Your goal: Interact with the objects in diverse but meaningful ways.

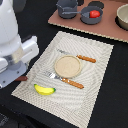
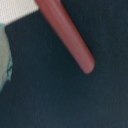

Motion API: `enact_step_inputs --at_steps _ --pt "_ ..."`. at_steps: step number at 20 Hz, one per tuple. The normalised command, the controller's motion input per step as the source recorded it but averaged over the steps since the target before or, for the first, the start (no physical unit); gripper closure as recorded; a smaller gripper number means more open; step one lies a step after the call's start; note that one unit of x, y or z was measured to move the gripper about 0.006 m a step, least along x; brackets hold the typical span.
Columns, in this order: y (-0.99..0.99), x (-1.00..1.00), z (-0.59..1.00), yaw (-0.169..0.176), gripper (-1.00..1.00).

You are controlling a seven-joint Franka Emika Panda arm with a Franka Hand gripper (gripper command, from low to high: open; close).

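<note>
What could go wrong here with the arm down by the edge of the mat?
The gripper is hidden behind the arm, so its hold on the red-brown handle can't be confirmed; it may slip. The handle lies at the placemat edge, so a push could bunch the mat and shift the plate. The banana lies close by and could get knocked.

The mat (image 1: 95, 60) looks like woven cloth, matt and finely ribbed. The banana (image 1: 44, 90) is glossy plastic. The plate (image 1: 67, 66) seems matt wood. A smooth reddish handle (image 2: 67, 37) shines softly over the dark matt tabletop (image 2: 60, 95).
</note>
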Motion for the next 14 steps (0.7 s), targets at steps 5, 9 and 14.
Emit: enact_step_inputs --at_steps 5,9,14 --pt "0.02 -0.26 -0.07 0.168 -1.00" --pt "-0.04 -0.19 -0.16 0.144 -1.00" --pt "-0.03 -0.24 -0.25 0.108 -1.00"
